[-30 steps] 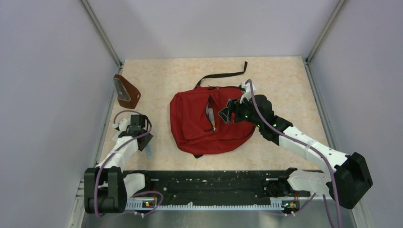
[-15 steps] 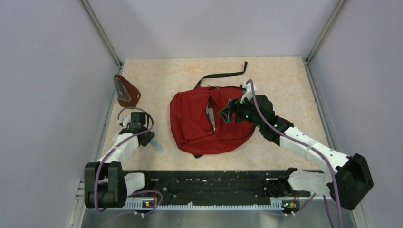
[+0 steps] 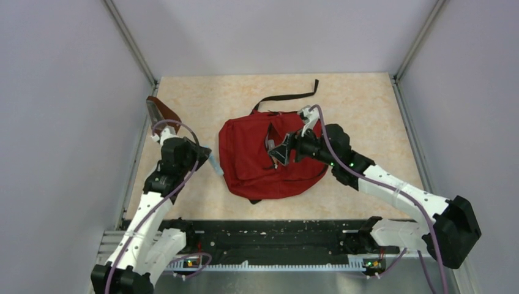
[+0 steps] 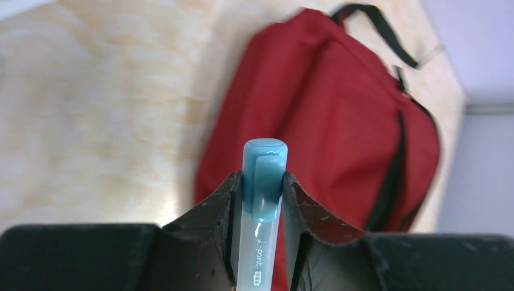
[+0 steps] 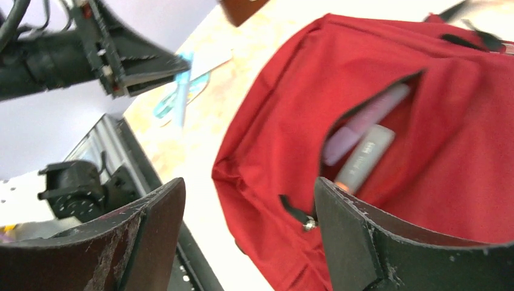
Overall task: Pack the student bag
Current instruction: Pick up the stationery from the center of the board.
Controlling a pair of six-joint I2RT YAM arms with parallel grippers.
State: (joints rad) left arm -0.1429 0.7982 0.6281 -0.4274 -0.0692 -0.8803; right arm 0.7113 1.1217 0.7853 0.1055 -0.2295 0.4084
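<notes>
The dark-red student bag (image 3: 254, 165) lies flat mid-table, front pocket unzipped with two pens (image 3: 271, 149) inside; they also show in the right wrist view (image 5: 362, 142). My left gripper (image 3: 205, 157) is shut on a light-blue pen (image 4: 262, 200) and holds it above the table just left of the bag (image 4: 339, 109). My right gripper (image 3: 281, 150) is open and empty, hovering over the pocket opening (image 5: 370, 133). The left gripper with its pen shows in the right wrist view (image 5: 176, 73).
A small brown wedge-shaped pouch (image 3: 160, 112) stands at the left wall behind the left arm. A black strap (image 3: 287, 97) trails from the bag's top toward the back. Walls close in left, right and back. A black rail (image 3: 275, 239) runs along the near edge.
My left arm lifted the blue pen off the table and carried it back and right, toward the bag. My right gripper shifted left over the pocket opening.
</notes>
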